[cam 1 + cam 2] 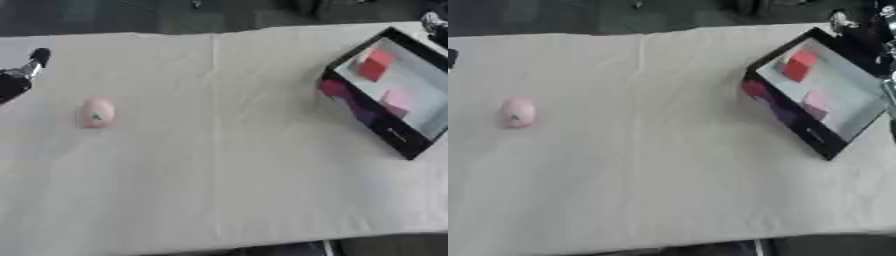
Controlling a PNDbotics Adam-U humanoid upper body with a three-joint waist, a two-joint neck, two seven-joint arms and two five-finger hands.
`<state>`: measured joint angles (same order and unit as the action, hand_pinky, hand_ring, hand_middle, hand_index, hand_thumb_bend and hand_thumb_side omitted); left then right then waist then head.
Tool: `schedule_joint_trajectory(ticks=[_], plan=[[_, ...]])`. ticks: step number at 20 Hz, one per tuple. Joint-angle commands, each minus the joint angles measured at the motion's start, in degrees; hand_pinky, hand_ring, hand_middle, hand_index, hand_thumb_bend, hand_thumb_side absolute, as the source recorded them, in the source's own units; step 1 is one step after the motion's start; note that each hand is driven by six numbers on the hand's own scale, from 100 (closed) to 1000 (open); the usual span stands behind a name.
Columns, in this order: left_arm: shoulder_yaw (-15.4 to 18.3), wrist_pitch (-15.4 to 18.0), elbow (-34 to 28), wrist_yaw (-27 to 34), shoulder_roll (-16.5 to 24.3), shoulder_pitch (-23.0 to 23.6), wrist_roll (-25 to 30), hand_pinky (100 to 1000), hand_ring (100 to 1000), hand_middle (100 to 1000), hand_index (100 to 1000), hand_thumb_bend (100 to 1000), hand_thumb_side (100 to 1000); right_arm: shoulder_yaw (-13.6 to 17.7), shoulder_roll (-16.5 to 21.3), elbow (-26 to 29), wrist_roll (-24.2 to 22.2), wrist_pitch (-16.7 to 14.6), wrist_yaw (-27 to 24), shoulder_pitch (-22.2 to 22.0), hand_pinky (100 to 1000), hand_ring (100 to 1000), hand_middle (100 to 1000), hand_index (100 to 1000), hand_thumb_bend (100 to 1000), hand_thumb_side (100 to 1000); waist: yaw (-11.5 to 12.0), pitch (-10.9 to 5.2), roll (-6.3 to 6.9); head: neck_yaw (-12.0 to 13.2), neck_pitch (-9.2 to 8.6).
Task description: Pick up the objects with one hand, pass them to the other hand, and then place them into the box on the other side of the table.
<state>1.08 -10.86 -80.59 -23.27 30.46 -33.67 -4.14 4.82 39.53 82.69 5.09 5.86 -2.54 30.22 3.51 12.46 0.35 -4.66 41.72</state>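
A pink egg-shaped object (96, 113) with a small dark mark lies on the white cloth at the left. My left hand (24, 71) shows only in part at the left edge, up and left of the pink object and apart from it. A black-walled box (395, 137) sits tilted at the right, holding a red block (376, 64) and a pink block (398, 101). Black and silver parts of my right hand (883, 35) show at the right edge, just beyond the box's far corner. Nothing is seen held in either hand.
The white cloth (227, 165) covers the table, with a fold line running down its middle. The table's front edge runs along the bottom of the views. Dark floor and dark shapes lie beyond the far edge.
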Motion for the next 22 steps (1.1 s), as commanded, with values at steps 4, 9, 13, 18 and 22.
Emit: schedule_joint_trajectory(ticks=[4, 9, 13, 18, 22], plan=[[-1.4, 1.5, 3.6, 0.4, 6.6, -5.1, 15.8, 806, 664, 584, 783, 645, 331, 0.0, 1.9, 1.5, 0.6, 0.8, -0.4, 1.0, 1000, 1000, 997, 988, 100, 471, -0.2, -1.53, 0.07, 1.2, 0.16], [-4.9, 5.9, 11.3, -4.0, 8.0, -10.9, 29.2, 809, 707, 616, 781, 690, 267, -0.4, 1.6, 1.2, 0.4, 1.1, 0.0, 0.9, 1000, 1000, 994, 984, 100, 467, -0.4, -1.85, 0.08, 2.6, 0.81], [-7.1, 9.5, 17.9, -6.3, 6.9, -14.9, 39.0, 813, 734, 642, 779, 719, 263, -0.6, 1.2, 1.0, 0.4, 1.3, 0.1, 1.0, 1000, 1000, 992, 981, 100, 471, -0.5, -2.00, 0.16, 3.2, 0.87], [-8.9, 12.9, 23.2, -12.1, 4.5, -18.5, 46.2, 807, 750, 667, 769, 764, 289, -0.9, 0.8, 0.7, 0.1, 1.4, 0.4, 1.2, 1000, 1000, 989, 977, 100, 472, -0.7, -2.16, 0.14, 3.6, 0.93], [-9.6, 14.5, 26.3, -18.2, 2.3, -20.6, 48.4, 799, 768, 690, 781, 778, 271, -1.1, 0.4, 0.5, -0.1, 1.4, 0.5, 1.2, 1000, 1000, 985, 972, 100, 479, -0.9, -2.24, 0.11, 4.0, 0.92]])
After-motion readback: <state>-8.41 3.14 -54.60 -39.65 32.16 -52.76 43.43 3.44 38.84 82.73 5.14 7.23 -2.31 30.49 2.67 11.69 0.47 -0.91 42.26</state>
